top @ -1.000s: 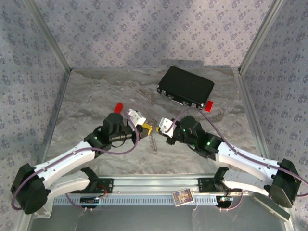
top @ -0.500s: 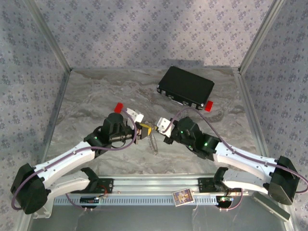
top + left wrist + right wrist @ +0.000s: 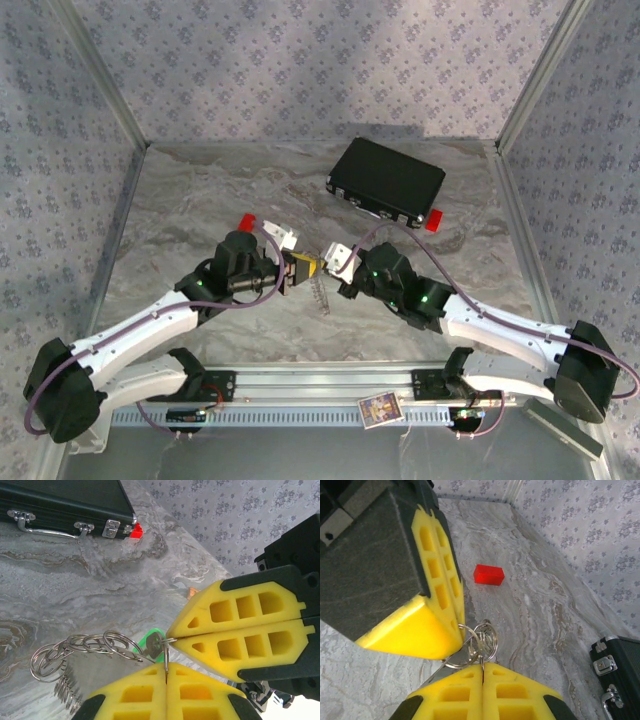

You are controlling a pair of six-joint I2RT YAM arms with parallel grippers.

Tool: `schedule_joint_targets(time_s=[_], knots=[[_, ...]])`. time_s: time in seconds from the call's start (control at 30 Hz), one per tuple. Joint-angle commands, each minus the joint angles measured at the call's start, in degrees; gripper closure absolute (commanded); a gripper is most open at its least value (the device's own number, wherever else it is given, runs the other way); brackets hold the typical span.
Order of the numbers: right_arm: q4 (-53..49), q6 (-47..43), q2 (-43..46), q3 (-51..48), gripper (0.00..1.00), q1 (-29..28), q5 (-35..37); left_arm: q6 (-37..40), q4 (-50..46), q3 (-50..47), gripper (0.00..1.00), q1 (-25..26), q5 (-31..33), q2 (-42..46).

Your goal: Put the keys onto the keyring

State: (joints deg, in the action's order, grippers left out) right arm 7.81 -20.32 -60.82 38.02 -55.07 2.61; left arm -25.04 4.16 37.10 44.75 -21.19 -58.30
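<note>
Meeting tip to tip above the middle of the bench (image 3: 200, 200), both claws are closed. The left claw (image 3: 166, 666) pinches a thin wire loop of the keyring (image 3: 95, 644). The right claw (image 3: 482, 666) nips another loop at the same spot, likely so that one steadies the ring while the other works it open. The green key (image 3: 149, 641) sits right at that junction, touching the rings; whether it is threaded on I cannot tell. The remaining rings droop from the grip in a string. Beyond lie a red block (image 3: 489, 574) and, farthest, the black case (image 3: 388, 181).
</note>
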Motion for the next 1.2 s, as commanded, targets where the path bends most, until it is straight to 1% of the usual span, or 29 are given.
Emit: schedule_joint_targets(time_s=[0.0,0.2,0.53,0.77,1.07,1.17], knots=[[2.38,0.72,1.53,-0.92,1.00,-0.45,2.07,-0.80,1.12,2.56,1.00,0.22,-0.40,0.12],[2.29,0.72,1.07,-0.79,1.00,-0.48,0.77,-1.07,1.34,2.58,1.00,0.20,-0.13,-0.18],[3.53,0.51,1.49,-0.93,1.00,-1.09,2.10,-1.33,1.24,2.52,1.00,0.23,0.62,-0.40],[3.35,0.50,1.13,-0.86,1.00,-1.30,1.67,-1.42,1.36,2.28,1.00,0.25,0.81,-0.41],[3.35,-0.59,1.58,-1.17,1.00,-2.14,4.82,-1.68,1.10,2.27,1.00,0.17,1.99,-0.31],[3.35,-0.68,1.50,-1.18,1.00,-2.41,4.86,-1.85,1.42,2.18,1.00,0.22,2.12,-0.23]])
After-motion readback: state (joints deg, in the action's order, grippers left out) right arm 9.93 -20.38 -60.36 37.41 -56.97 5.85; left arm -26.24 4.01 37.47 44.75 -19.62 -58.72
